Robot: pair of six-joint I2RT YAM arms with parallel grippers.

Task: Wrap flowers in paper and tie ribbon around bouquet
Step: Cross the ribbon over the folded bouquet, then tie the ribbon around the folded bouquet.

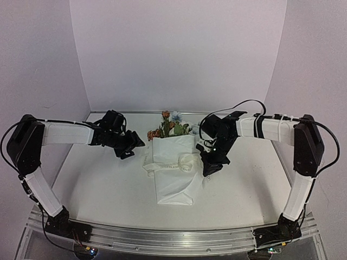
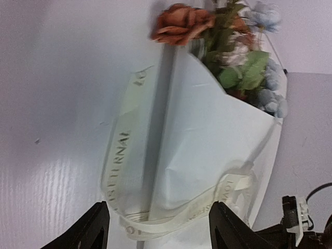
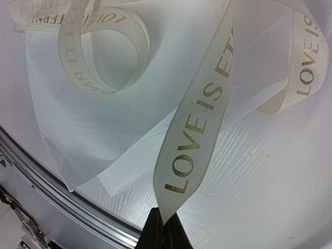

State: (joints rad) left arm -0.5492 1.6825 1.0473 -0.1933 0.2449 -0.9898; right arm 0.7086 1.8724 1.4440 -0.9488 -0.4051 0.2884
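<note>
Ribbon (image 3: 199, 119) tip in right end effector (image 3: 165, 219)

The hand (image 3: 165, 231) sits at the bottom centre of the view, its two fingers pressed together on the pointed end of the ribbon (image 3: 199, 124). From the fingers, the ribbon rises away and slightly right, its gold lettering reading "LOVE IS ET". Further out, the ribbon curls into a loop ahead and to the left of the hand, and a second bend lies ahead to the right. The paper (image 3: 104, 129) lies on the bench (image 3: 259, 181) ahead and left, beneath the loop. A metal rail (image 3: 62, 189) runs diagonally left of the hand.
</note>
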